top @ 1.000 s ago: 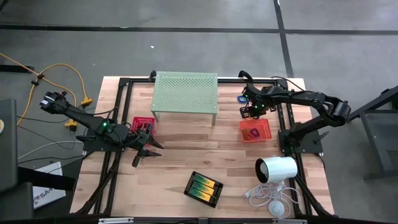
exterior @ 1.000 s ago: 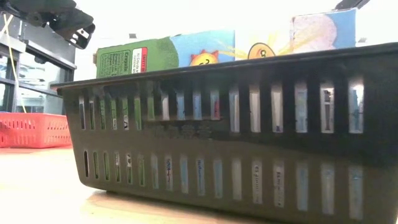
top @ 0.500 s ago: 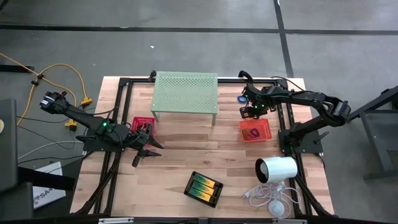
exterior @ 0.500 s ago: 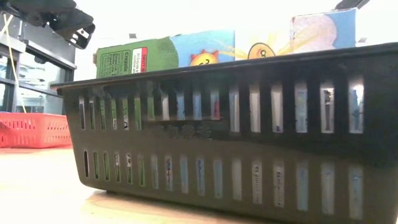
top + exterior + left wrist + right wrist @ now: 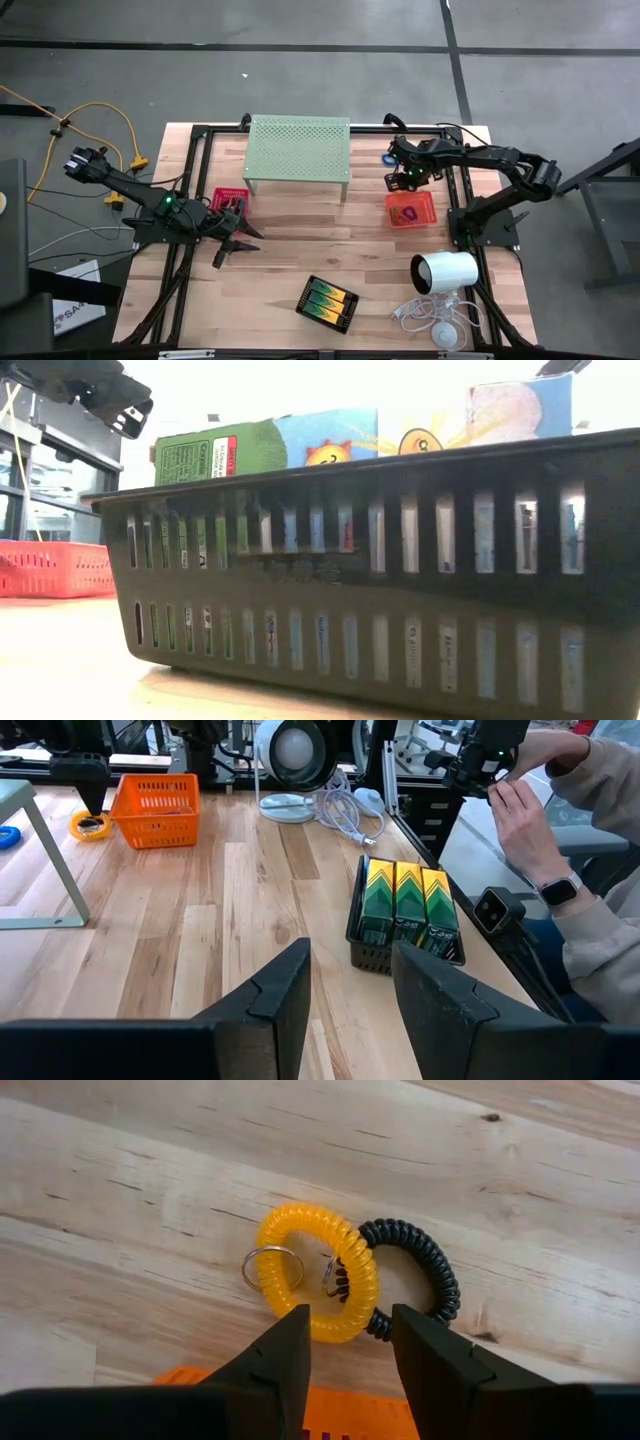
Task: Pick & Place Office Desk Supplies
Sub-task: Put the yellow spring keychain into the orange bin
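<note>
Right gripper [image 5: 350,1342], seen from its own wrist camera: the two dark fingers stand a little apart with nothing between them, poised directly above a yellow coil ring [image 5: 315,1270] and a black coil ring [image 5: 410,1275] that lie touching on the bare wood, the yellow one with a small metal split ring on its far left side. The high view shows almost no change of pose over the last second: the right gripper [image 5: 405,175] hangs over the same spot at the far right of the table, with only a slight shift of the forearm. The pick therefore appears not yet begun; the next move would likely be a descent onto one of the coils.

Just short of the fingertips, on the near side, sits the orange mesh tray [image 5: 411,209], which holds a dark pink item too small to identify. A blue ring [image 5: 389,158] lies beyond the gripper, beside the pale green perforated stand [image 5: 298,150].

Well apart, across the table, the left gripper [image 5: 350,985] waits with fingers spread and empty beside the pink-red mesh tray [image 5: 228,197], whose contents are not visible. Ahead of it, the black tray [image 5: 405,915] holds three yellow-and-green boxes [image 5: 404,898] side by side.
</note>
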{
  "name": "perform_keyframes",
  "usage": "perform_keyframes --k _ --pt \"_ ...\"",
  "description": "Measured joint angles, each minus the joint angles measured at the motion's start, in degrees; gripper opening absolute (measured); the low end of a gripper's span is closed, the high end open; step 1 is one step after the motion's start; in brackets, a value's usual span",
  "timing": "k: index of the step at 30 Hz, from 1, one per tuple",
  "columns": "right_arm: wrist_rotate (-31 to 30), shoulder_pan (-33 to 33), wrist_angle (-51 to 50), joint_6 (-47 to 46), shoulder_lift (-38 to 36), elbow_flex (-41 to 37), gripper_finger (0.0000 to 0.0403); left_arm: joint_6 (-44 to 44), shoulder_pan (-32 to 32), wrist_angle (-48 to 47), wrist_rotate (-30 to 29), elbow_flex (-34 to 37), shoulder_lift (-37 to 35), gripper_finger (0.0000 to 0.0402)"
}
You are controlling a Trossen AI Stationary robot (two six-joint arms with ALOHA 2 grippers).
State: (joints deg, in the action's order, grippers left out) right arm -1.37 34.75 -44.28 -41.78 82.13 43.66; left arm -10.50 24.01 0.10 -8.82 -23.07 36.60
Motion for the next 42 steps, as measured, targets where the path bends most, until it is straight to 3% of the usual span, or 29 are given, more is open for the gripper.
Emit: perform_keyframes --k 18,35,42 --pt "-0.2 -1.0 1.1 -0.5 2.6 0.0 0.0114 0.0 0.0 0.0 0.1 0.0 0.0 0.0136" --pt "-0.4 -1.0 1.2 -0.4 2.6 0.0 0.003 0.0 0.0 0.0 0.3 0.0 0.0 0.0136" --pt "-0.4 -1.0 1.2 -0.2 2.6 0.0 0.0017 0.0 0.0 0.0 0.3 0.0 0.0 0.0136"
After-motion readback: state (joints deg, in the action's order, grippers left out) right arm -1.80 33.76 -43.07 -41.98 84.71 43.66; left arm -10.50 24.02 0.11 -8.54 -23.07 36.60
